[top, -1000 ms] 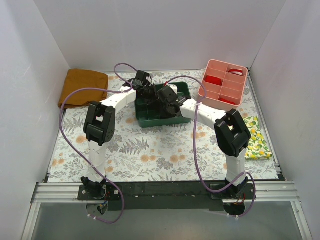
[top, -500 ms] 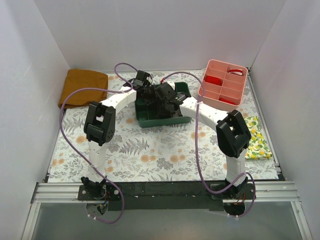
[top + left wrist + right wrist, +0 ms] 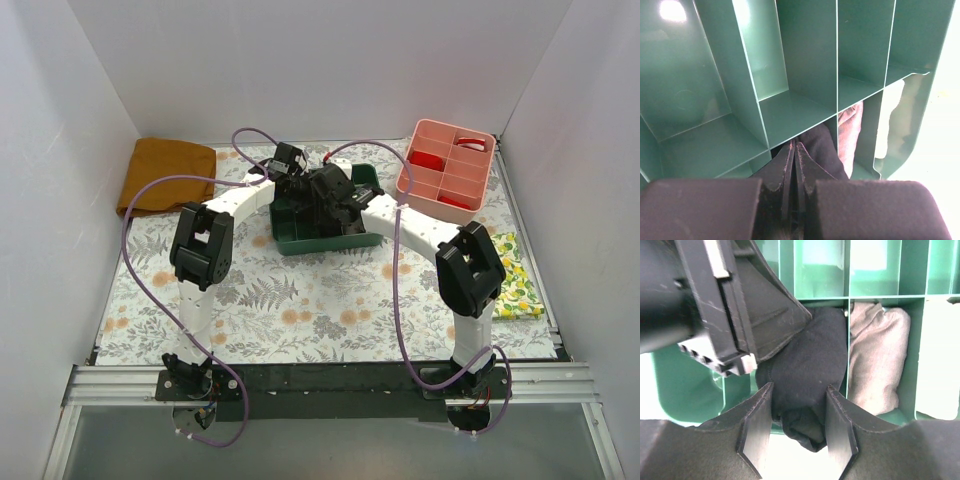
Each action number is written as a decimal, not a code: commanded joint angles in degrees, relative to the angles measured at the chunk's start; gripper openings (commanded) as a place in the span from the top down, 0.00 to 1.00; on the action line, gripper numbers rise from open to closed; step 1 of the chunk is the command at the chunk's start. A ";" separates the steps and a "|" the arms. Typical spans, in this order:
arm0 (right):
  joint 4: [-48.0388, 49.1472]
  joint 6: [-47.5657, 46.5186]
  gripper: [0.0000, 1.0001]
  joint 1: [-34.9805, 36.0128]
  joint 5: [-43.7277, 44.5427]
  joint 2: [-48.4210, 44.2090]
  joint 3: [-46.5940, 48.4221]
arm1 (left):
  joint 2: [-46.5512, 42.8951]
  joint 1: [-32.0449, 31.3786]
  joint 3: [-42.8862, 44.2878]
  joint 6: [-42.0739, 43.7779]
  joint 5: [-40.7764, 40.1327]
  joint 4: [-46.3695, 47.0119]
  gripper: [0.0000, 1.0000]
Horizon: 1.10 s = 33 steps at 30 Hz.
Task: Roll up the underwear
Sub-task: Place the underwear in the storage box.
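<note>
The underwear (image 3: 810,372) is a black roll lying in a compartment of the green divided tray (image 3: 300,243), its near end hanging over the tray's edge. My right gripper (image 3: 800,386) stands around this roll, a finger touching each side. My left gripper (image 3: 794,145) is shut, its tips pressed against the black fabric (image 3: 822,147) from above; its fingers (image 3: 770,305) show at the upper left of the right wrist view. In the top view both grippers, left (image 3: 300,188) and right (image 3: 322,195), meet over the tray and hide the underwear.
A beige rolled cloth (image 3: 877,360) fills the compartment right of the underwear. A pink divided tray (image 3: 447,170) stands at the back right. A mustard-brown folded cloth (image 3: 168,173) lies back left, and a lemon-print cloth (image 3: 512,275) lies at the right edge.
My right gripper has risen a little over the green tray. The left gripper has hardly moved.
</note>
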 commanded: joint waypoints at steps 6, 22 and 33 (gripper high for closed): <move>-0.65 3.17 0.55 0.29 1.08 2.04 -0.85 | -0.10 -0.74 2.79 0.83 1.57 -2.82 1.00; -9.86 5.55 0.75 -0.68 1.88 7.22 2.04 | -1.07 -0.56 4.81 0.65 1.75 -3.35 1.00; -10.50 6.07 0.73 -1.03 0.56 8.99 0.55 | -4.84 3.83 5.96 -1.54 2.71 -3.96 1.00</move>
